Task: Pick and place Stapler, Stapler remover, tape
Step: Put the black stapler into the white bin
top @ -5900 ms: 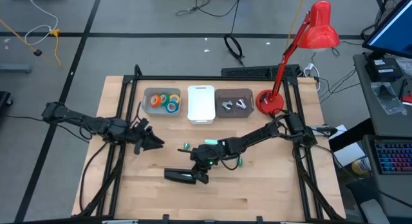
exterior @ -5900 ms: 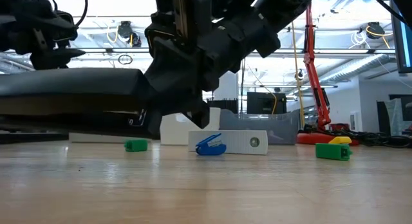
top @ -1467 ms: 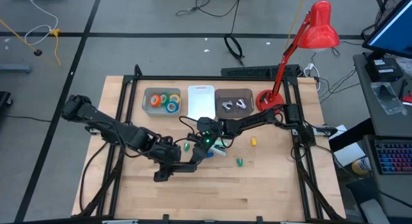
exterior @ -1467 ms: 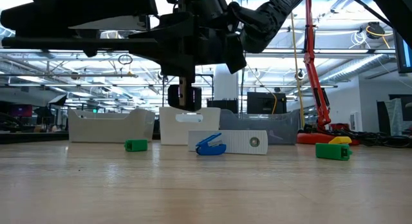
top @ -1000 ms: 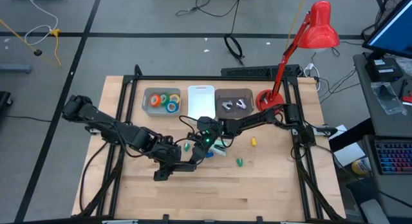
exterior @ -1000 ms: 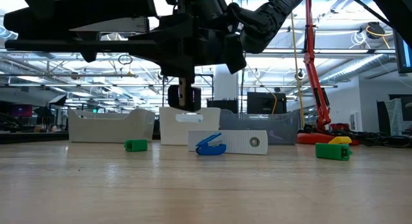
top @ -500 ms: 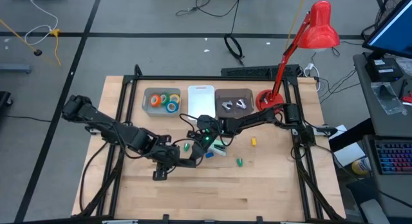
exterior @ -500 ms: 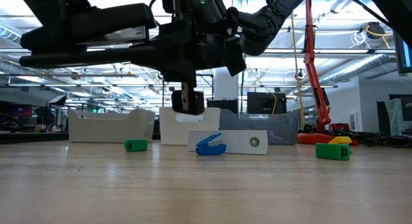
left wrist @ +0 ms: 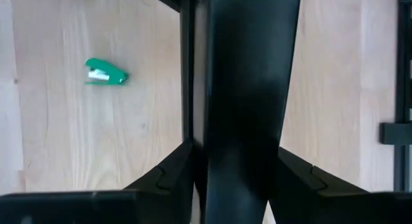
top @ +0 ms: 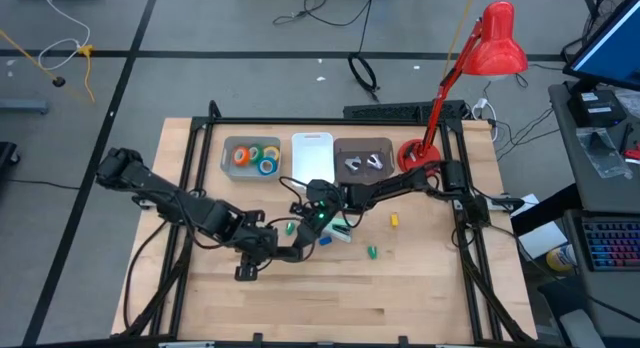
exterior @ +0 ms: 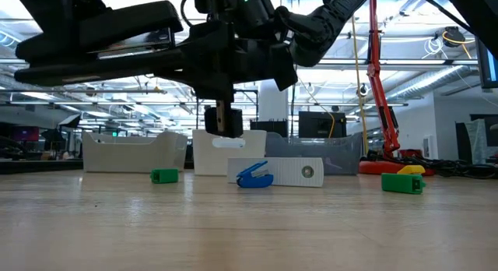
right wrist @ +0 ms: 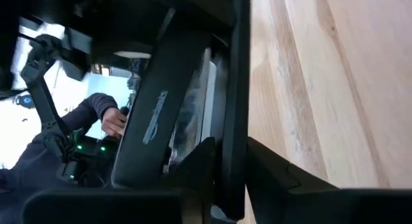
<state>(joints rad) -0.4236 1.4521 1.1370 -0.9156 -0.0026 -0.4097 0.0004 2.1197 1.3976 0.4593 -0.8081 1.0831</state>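
Note:
A long black stapler [top: 243, 271] hangs in the air over the middle of the table, slightly tilted in the low view [exterior: 101, 37]. My left gripper [top: 258, 246] comes down on it near its middle and is shut on it [left wrist: 235, 153]. My right gripper [top: 308, 238] reaches in level from the right and stands at the stapler's other end [right wrist: 232, 153], shut on it. Tape rolls [top: 254, 156] lie in the left grey tray. Silvery stapler removers [top: 362, 165] lie in the right grey tray. My left gripper pinches the stapler's body [left wrist: 248, 140] between its two fingers [left wrist: 174, 176], one on each long side. The fingers point steeply down and lie across the stapler. The stapler is lifted clear of the table. My right gripper has the stapler's thin lower bar [right wrist: 235, 121] between its two fingers [right wrist: 264, 163], at the end toward the table's right. The fingers come in nearly level from the right. The lettered upper arm [right wrist: 151, 114] lies beside the fingers, outside them.
A white tray [top: 312, 160] stands between the two grey trays at the back. Small pieces lie under and right of the arms: green [exterior: 164, 175], blue [exterior: 254, 176], a white box [exterior: 289, 171], yellow-green [exterior: 402, 182]. A red lamp [top: 490, 48] stands back right.
The stapler has tipped a little in the low view: its end away from my right gripper now hangs lower than the end at my right gripper. My left arm has moved sideways and my right gripper has risen.

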